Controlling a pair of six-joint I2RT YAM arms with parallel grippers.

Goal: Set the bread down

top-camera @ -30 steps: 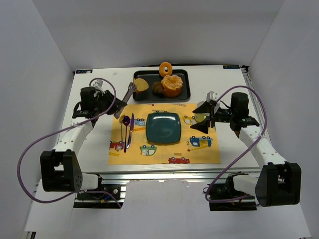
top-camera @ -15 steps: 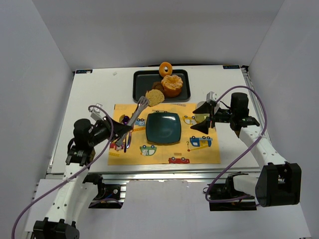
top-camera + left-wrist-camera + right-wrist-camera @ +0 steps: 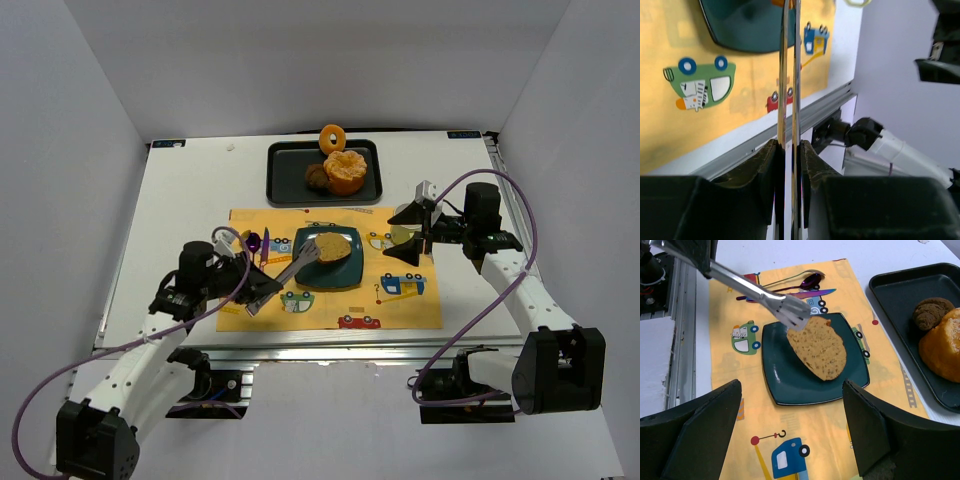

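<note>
The bread, a golden-tan toast slice, hangs tilted over the dark teal square plate, pinched at one edge by metal tongs. My left gripper is shut on the tongs' handles, near the mat's front left. In the left wrist view the two tong arms run up from between the jaws of that gripper. The right wrist view shows the bread in the tong tips above the plate; I cannot tell if it touches. My right gripper is open and holds nothing, to the right of the plate.
A yellow placemat with car pictures lies under the plate. A purple spoon and knife lie left of the plate. A black tray at the back holds a brown pastry, an orange pastry and a ring donut.
My left arm has swung from the tray toward the near side, carrying the bread in the tongs from the tray to above the plate. The right arm has stayed still.
</note>
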